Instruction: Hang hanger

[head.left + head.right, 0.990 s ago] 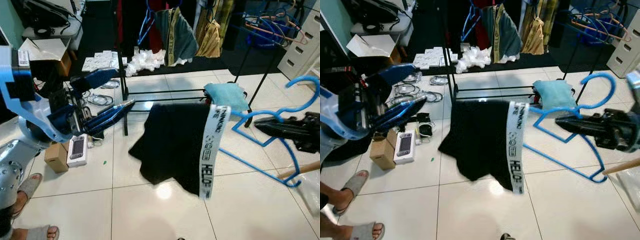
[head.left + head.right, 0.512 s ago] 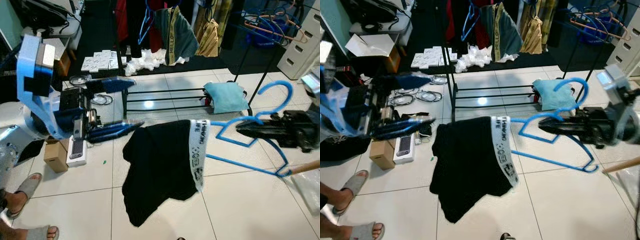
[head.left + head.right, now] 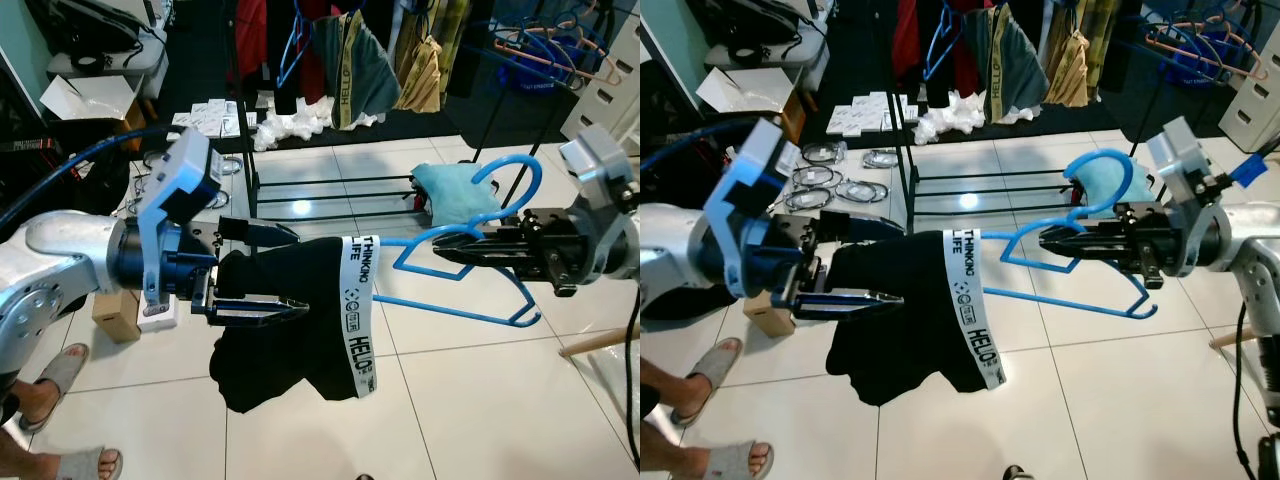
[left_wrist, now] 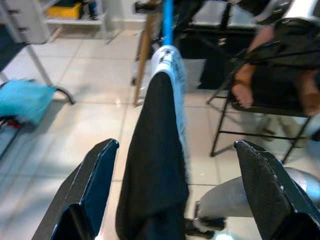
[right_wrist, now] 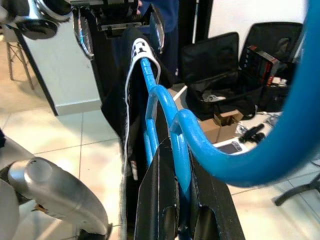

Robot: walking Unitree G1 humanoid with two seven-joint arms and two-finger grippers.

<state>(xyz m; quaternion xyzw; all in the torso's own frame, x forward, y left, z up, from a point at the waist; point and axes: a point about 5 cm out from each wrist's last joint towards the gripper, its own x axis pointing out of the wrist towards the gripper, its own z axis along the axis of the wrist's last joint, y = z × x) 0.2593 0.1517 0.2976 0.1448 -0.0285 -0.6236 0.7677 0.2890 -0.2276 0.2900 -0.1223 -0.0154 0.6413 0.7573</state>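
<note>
At centre frame, the right gripper clamps the blue plastic hanger; the wide-spread left gripper straddles its draped black garment.

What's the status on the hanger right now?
Right gripper shut on blue hanger. Left gripper open around black shorts draped on it. Rack ahead.

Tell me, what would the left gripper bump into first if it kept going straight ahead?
Most likely the black shorts draped over the blue hanger. The open left gripper points right at them, one finger each side, so they'd slide between its fingers.
</note>
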